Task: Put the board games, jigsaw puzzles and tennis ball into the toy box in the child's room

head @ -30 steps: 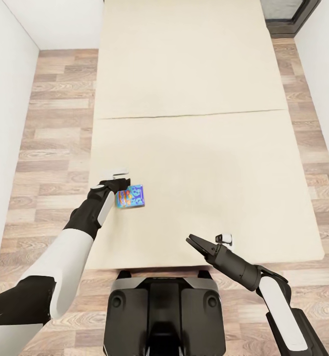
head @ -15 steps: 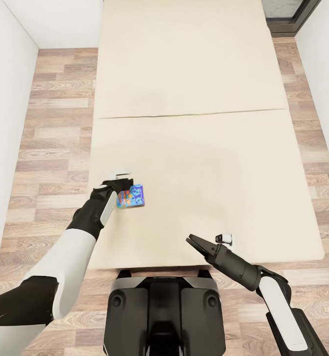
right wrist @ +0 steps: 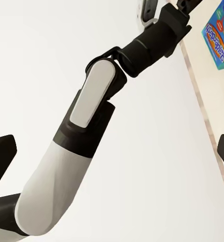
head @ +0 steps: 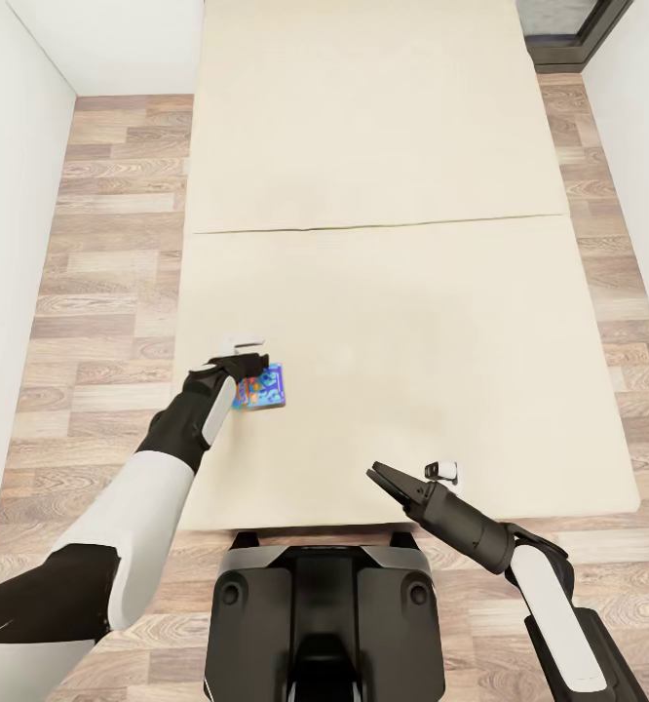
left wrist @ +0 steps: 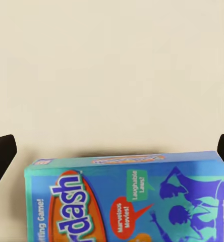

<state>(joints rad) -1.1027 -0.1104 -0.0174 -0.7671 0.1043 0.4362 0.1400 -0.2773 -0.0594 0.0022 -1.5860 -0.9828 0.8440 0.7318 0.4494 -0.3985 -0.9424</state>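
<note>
Board game (head: 262, 387) lies flat near the bed's (head: 383, 322) left edge, between the spread fingers of the left pincer (head: 249, 357). Right pincer (head: 381, 482) hovers apart, empty. Risk: closing off-centre could push the box over the edge.

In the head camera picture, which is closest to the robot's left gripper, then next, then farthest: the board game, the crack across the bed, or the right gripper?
1. Board game, right beside the left gripper.
2. Crack, across the bed's middle.
3. Right gripper, near the bed's front edge.
</note>
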